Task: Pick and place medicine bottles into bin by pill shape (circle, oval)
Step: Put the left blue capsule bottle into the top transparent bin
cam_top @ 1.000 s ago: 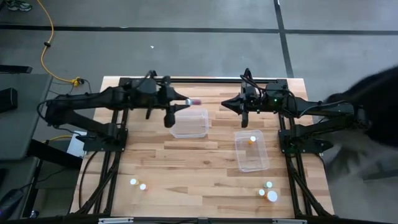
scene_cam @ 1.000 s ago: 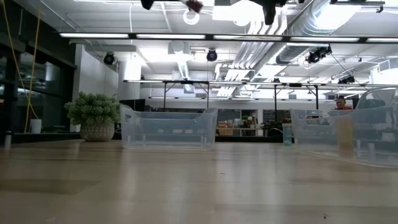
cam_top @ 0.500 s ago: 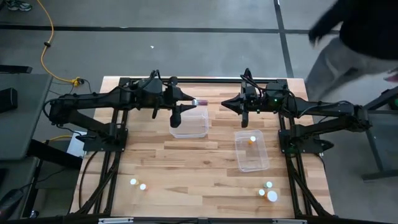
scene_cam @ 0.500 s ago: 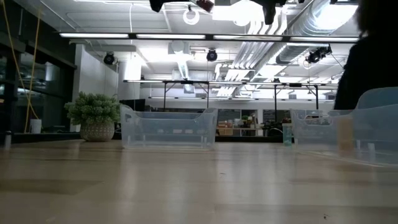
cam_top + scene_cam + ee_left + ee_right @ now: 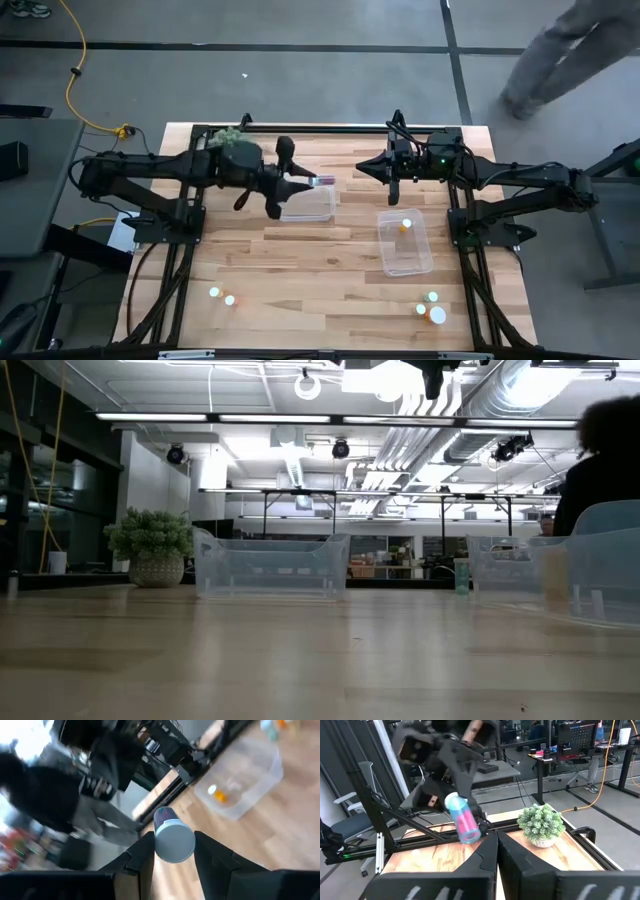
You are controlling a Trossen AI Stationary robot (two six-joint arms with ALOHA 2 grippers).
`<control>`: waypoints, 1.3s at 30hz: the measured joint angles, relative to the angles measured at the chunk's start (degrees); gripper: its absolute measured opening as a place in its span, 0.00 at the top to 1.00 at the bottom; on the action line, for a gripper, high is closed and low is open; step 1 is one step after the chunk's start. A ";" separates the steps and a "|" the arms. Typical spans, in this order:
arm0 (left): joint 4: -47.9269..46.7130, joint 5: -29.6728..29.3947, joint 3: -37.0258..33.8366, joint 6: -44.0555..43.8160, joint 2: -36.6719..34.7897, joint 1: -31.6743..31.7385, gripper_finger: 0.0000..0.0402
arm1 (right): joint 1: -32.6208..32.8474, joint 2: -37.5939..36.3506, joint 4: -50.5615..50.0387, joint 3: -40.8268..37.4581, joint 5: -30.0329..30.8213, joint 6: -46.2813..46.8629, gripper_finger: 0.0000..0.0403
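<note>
Pale wood table [image 5: 300, 260] from above: the left claw [image 5: 312, 182] carries a medicine bottle [image 5: 322, 181] over the clear bin [image 5: 305, 203], ready to drop. Its wrist view shows the white cap [image 5: 174, 841] pinched between fingers. The right claw [image 5: 496, 840], closed and empty, waits near the table's back edge.

We see two tubs mid-table: left tub [image 5: 304, 202] farther, right tub [image 5: 404, 242] nearer, holding one bottle [image 5: 405, 224].

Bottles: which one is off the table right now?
The pink bottle, clamped in the left tool above the left tub; the rest sit low.
</note>
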 joint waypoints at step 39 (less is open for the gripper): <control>-33.89 4.74 -0.02 -42.37 21.08 16.45 0.72 | 0.00 0.02 0.00 0.00 0.73 0.44 1.00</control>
